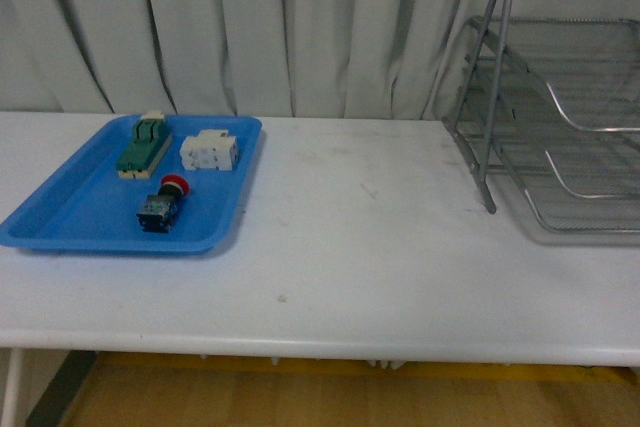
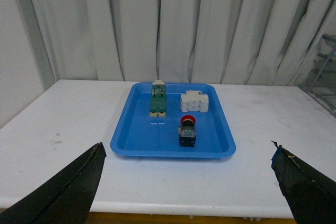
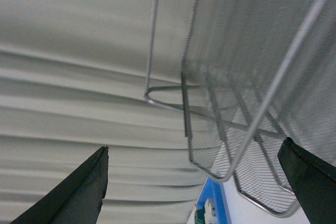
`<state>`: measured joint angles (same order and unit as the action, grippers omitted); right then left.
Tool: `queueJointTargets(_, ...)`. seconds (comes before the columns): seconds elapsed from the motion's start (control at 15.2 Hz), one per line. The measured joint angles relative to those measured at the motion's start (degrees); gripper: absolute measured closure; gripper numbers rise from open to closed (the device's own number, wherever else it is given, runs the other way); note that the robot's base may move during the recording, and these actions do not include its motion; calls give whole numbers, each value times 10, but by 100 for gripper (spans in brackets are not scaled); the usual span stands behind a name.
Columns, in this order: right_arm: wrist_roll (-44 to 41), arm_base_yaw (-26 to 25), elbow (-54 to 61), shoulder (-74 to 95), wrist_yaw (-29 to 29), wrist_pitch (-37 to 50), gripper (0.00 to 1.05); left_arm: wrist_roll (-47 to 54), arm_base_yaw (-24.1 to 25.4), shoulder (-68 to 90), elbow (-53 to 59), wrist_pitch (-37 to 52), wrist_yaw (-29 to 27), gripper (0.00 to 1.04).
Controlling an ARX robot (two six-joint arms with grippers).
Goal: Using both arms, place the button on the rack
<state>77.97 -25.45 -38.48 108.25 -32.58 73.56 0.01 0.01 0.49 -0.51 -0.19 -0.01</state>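
Button [image 1: 163, 204] lies inside the blue tray [image 1: 60, 219], nearer the tray's front rim than the green block [image 1: 143, 144] and white part [image 1: 209, 151]; the rack [image 1: 560, 117] stands well to the tray's right. Only the wrist views show arms: the left gripper [image 2: 187, 148] is spread wide facing the tray, and the right gripper [image 3: 194, 148] is spread wide close to the rack's mesh.
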Motion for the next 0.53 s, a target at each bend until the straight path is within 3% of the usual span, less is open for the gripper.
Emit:
queueJointTargets(0.13,43,-13,0,52,2,-1,6,0,0,0,0,0,0,7)
queueJointTargets(0.53,39,-33,-31,156,-15,1,6,0,0,0,0,0,0,7)
